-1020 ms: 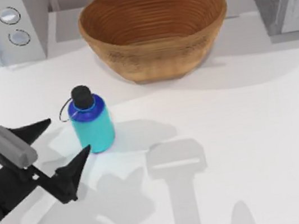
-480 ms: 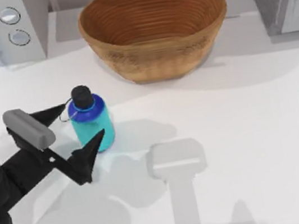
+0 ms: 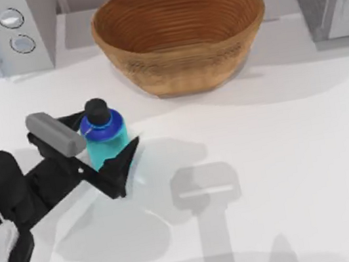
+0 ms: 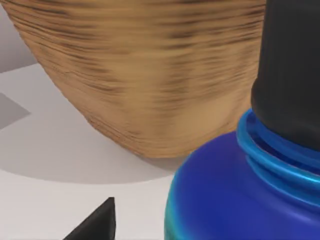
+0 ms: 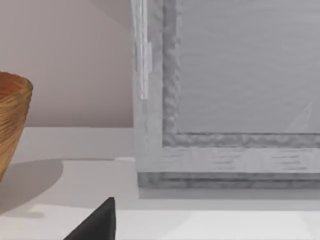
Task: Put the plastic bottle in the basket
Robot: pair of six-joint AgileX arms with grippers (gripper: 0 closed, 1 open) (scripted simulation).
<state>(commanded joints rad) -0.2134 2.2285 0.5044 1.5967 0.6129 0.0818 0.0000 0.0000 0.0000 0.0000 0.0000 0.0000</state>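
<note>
Left claw (image 3: 106,138) open around upright plastic bottle (image 3: 104,137)

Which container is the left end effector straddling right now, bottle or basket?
The plastic bottle: the left end effector has a finger either side; the basket stands apart behind.

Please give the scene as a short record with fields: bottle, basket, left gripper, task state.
bottle: upright on the table, left of centre, in front of the basket
basket: at the back, centre; nothing visible inside
left gripper: around the bottle, jaws open, one on each side
task state: bottle not yet lifted
</note>
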